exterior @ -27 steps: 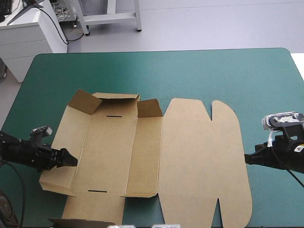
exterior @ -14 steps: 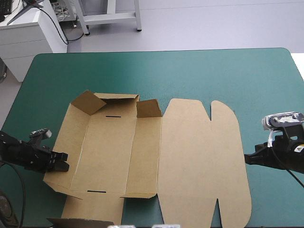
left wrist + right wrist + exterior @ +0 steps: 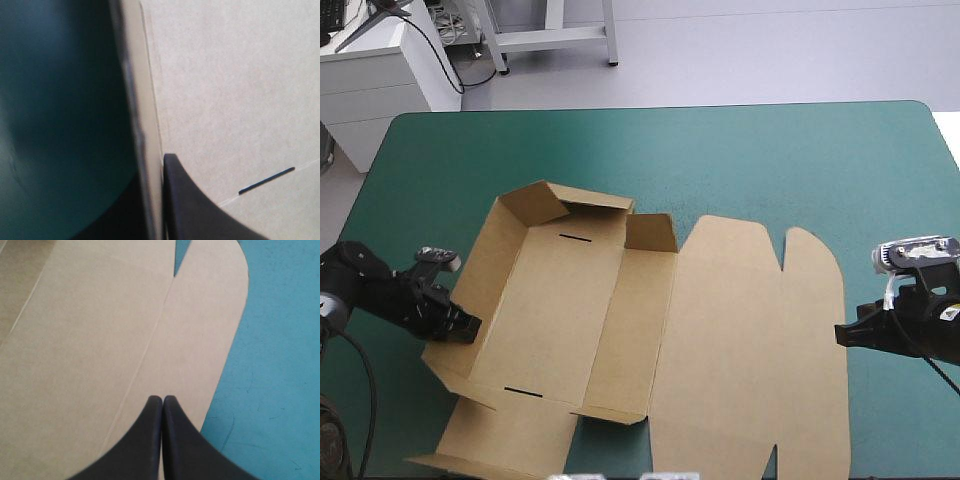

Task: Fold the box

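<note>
Left end effector (image 3: pixel 468 328) clamped on the box's (image 3: pixel 720 340) raised left wall. Right end effector (image 3: pixel 840 334) fully closed, tip over the lid's edge.

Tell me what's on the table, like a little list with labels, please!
Table: teal-green cover
Box: brown board, open, not finished
Left wall: tilted up
Lid: flat on the table
Left gripper: shut on the left wall
Right gripper: shut, tips over the right flap, near its edge
</note>
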Motion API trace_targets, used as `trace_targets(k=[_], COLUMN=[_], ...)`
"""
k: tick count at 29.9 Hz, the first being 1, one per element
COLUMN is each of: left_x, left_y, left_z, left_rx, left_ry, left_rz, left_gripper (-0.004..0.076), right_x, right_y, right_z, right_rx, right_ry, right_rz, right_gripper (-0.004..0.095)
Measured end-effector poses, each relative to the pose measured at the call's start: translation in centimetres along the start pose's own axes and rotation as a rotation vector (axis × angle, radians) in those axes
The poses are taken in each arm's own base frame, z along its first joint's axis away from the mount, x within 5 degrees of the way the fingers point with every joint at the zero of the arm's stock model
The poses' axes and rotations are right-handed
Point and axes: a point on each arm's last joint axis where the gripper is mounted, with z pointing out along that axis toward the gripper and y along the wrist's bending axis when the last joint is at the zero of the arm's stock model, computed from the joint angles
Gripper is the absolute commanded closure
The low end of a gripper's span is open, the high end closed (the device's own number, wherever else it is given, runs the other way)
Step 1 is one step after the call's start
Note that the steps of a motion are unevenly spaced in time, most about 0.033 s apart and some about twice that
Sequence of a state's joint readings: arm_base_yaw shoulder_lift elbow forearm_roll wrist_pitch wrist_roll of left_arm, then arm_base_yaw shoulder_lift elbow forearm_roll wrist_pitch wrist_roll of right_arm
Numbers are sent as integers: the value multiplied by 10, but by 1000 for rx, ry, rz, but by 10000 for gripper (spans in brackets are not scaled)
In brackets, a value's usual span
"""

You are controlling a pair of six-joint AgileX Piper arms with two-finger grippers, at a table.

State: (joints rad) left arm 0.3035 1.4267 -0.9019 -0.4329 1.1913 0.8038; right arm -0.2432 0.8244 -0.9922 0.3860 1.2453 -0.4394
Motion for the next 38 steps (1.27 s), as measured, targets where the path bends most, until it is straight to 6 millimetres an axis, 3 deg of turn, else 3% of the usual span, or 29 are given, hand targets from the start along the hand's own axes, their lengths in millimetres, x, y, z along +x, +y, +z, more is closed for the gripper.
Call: trace_targets(k=[4,9,15,22,29,38], left_x=[-39,-86,-122,-134,-133,-127], left_y=[-25,-69,-131,-195,-254,-309], left_z=[-20,-47,-66,-55,-17,6], left_rx=[-106,-309,-483,-646,-733,-819], left_ry=[-48,-166,-378,-495,-500,-662], left_rz=[185,491,796,1076,1285,1458], left_gripper=[732,732,732,732,732,732], right_x=[0,0,0,-1,-1,-1], right_y=[0,0,0,1,2,2], right_z=[0,0,0,0,0,0], right_rx=[0,0,-4,-16,-23,-24], right_ry=[0,0,-2,-7,-11,-11], right_rz=[0,0,1,6,9,10], right_gripper=[927,927,927,927,927,927])
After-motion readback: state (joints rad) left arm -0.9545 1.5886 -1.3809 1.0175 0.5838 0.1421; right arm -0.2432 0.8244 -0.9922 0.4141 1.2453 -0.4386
